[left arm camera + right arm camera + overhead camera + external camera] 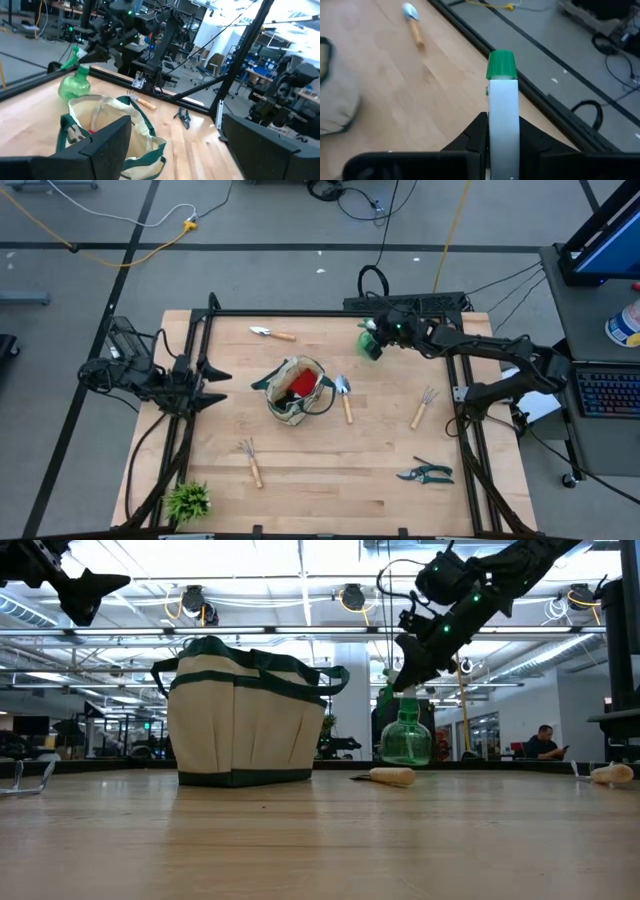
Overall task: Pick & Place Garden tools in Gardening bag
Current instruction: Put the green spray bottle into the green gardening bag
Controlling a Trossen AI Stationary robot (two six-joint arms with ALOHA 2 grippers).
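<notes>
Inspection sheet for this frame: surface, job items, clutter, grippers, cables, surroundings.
Surface: wooden table, flat.
Job's things: gardening bag upright, something red inside; spray bottle at far edge; trowels, rakes, pruning shears loose on top.
Clutter: small plant, near left corner.
Grippers: right gripper shut on the spray bottle's head; left gripper open, beside the bag.
Cables: yellow and black cables on floor.
Surroundings: seated person far behind.

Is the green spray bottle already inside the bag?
No, the spray bottle stands on the table's far edge, apart from the bag, with the right pincer on its top.
</notes>
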